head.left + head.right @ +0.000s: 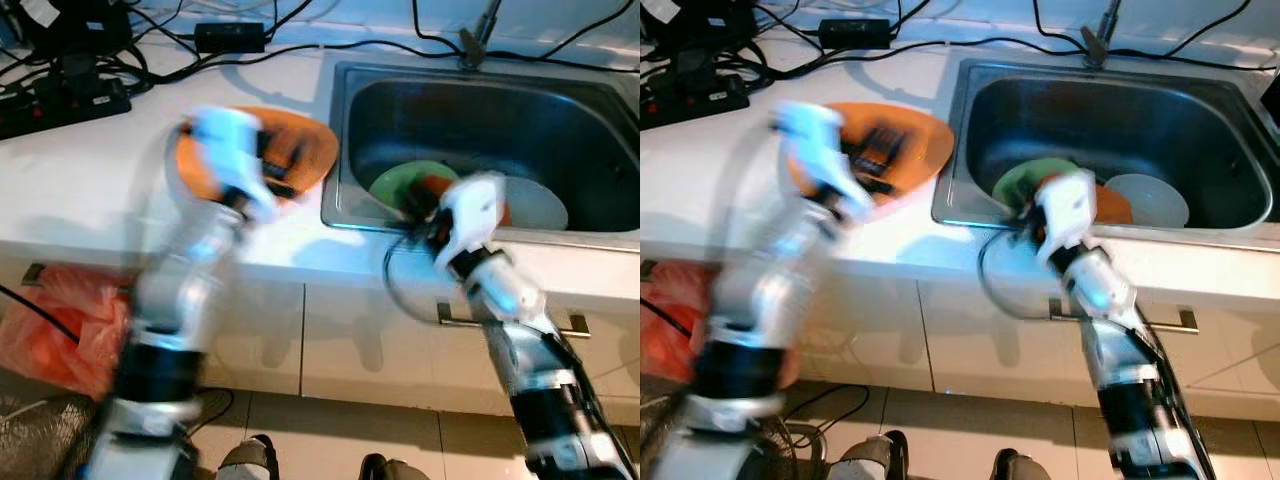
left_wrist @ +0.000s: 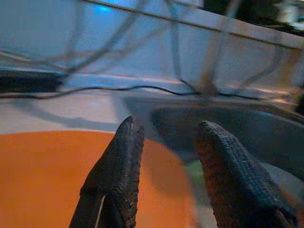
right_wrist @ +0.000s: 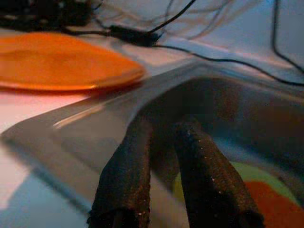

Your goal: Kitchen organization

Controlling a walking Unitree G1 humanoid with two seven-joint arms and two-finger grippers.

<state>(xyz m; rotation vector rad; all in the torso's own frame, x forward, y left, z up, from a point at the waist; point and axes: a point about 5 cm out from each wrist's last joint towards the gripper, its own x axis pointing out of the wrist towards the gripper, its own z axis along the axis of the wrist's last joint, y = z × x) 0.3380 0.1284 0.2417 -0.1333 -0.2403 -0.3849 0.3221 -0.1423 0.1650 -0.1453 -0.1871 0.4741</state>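
Note:
A large orange plate lies on the white counter just left of the steel sink. My left gripper hovers over that plate, blurred; in the left wrist view its fingers stand open with nothing between them, the plate below. Inside the sink lie a green plate, a smaller orange plate and a white plate. My right gripper is at the sink's front left rim, above the green plate; its fingers are shut and hold nothing.
A power strip, an adapter and several cables clutter the back of the counter. The faucet base stands behind the sink. A red plastic bag hangs from a cabinet handle at left, cabinet fronts with a handle below.

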